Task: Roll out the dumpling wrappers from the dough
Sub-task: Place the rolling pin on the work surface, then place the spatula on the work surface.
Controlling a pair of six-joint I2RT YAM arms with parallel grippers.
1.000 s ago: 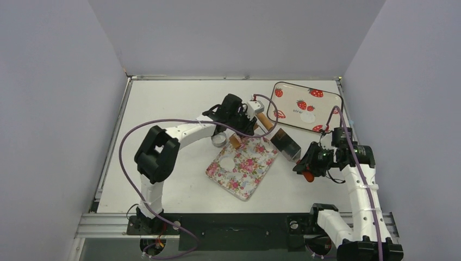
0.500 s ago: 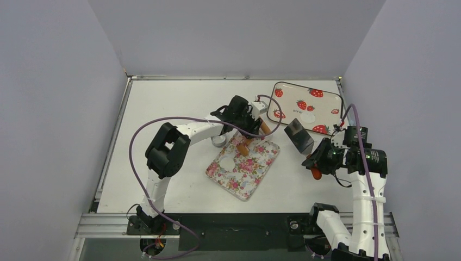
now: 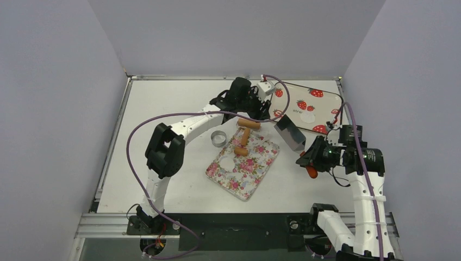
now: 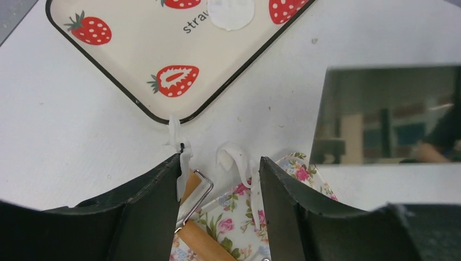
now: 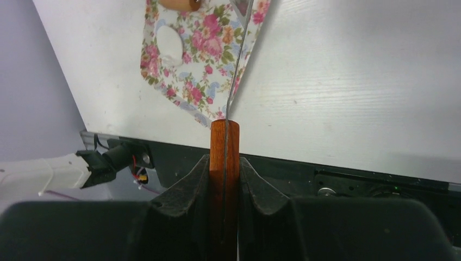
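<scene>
Dough (image 3: 225, 161) was gripped in neither end effector: the left end effector (image 4: 220, 169) hung wide open, scraps of dough clinging to its fingertips, just over the wooden roller (image 3: 249, 124), while the right end effector (image 5: 224, 166) was clamped on the red handle of the spatula (image 3: 290, 135), its blade raised between the two trays. Outward, the dough lay as a flat round patch on the floral tray (image 3: 247, 182), one of the dumpling wrappers (image 3: 308, 117) rested on the strawberry tray (image 3: 326, 106), and the metal ring (image 3: 218, 139) stood on the counter (image 3: 163, 109) beside the floral tray. Done well, I judged, the ring would press squarely over the patch and the blade slide low beneath, so the disc lifted untorn.
</scene>
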